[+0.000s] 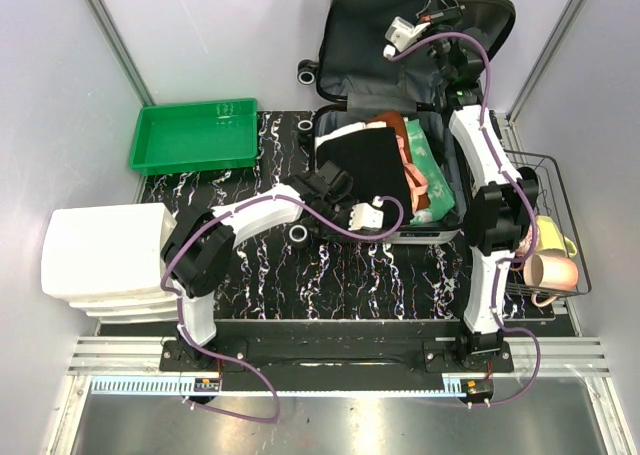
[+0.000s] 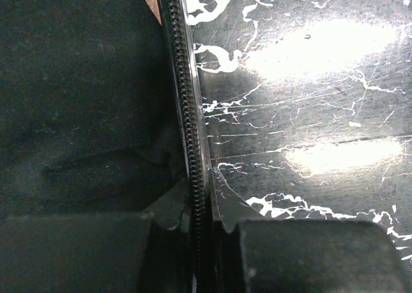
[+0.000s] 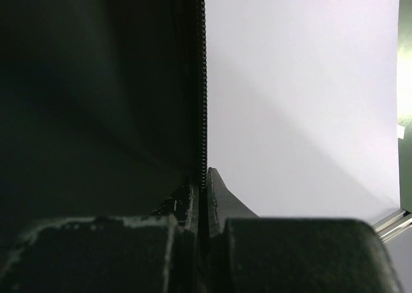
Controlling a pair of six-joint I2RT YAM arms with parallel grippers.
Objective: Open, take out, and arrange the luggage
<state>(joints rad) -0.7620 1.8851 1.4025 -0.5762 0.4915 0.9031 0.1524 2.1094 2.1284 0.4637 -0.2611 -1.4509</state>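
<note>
Currently: luggage (image 1: pixel 385 65) open, contents not yet removed. Left gripper (image 1: pixel 372 215) clamps near shell rim; right gripper (image 1: pixel 432 17) clamps raised lid edge. Next, probably: release.

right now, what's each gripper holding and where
Both hold the luggage: the left gripper pinches the base's zipper rim, and the right gripper pinches the raised lid's zipper rim.

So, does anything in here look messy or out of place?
Not the luggage: black, orange, pink and green clothes lie folded, side by side, in its lower half. In the wire basket on the right, a pink mug seems tipped on its side. Nothing looks spilled or broken.
</note>
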